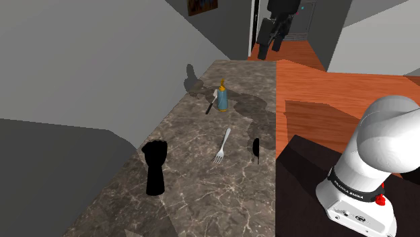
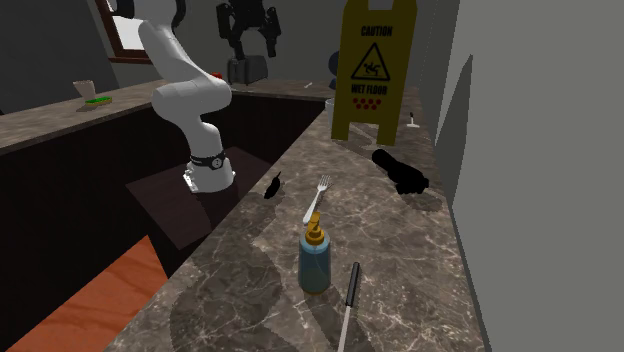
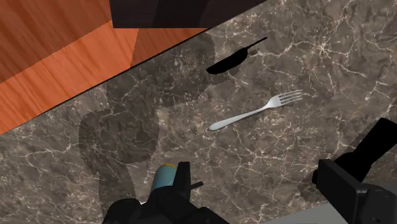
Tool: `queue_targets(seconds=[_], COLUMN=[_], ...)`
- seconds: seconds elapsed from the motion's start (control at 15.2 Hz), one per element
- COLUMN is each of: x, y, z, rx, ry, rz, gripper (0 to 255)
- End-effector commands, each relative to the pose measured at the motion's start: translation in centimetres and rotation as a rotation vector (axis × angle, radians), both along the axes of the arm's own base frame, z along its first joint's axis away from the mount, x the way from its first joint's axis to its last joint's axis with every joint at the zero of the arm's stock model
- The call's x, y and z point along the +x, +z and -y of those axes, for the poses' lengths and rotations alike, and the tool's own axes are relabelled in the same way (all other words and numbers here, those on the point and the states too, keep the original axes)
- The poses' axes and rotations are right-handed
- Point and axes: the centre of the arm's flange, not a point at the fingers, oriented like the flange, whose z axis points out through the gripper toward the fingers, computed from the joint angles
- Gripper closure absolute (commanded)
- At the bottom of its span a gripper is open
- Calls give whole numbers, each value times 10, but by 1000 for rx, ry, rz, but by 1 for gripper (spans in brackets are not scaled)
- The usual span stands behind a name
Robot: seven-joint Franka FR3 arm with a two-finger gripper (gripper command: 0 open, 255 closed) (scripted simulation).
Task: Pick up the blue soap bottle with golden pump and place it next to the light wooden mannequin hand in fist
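From where I stand the arm (image 2: 185,95) is reared up high and the pincer (image 3: 254,178) hangs well above the worktop (image 1: 202,195) with its jaws spread wide, holding nothing. The bottle (image 2: 315,262), blue with a gold pump, stands upright on the stone with a spatula (image 2: 348,300) lying just beside it. From the hand's own camera it sits against the outside of one finger, not in the gap. So the job now, I'd say, is lining up. Slide the hand across until the bottle is centred between the jaws and come straight down. Turn the wrist so neither finger lands on the spatula, then close on the blue body below the pump, where the sides give a firmer hold than the spout. A tall, narrow thing like that would tip at a nudge, so a slow descent suits it. The fist (image 1: 155,168), drawn black here, stands well apart from the bottle, with the fork (image 3: 254,112) lying between them. I'd lift clear of the fork before carrying across, and set the bottle down beside the fist without touching it. The worktop is dark veined stone, long and narrow, against grey walls (image 1: 81,60). A yellow wet-floor sign (image 2: 374,70) stands on it at one end, and the floor (image 1: 323,101) alongside is orange-red boards.
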Motion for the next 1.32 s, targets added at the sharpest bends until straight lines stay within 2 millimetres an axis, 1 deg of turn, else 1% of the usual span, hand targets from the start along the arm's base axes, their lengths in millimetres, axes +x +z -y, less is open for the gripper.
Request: queue_targets(seconds=[0.0, 1.25], x=[0, 169], y=[0, -156], z=[0, 97], rx=[0, 41], ry=[0, -20], rz=[0, 39], gripper=[0, 0])
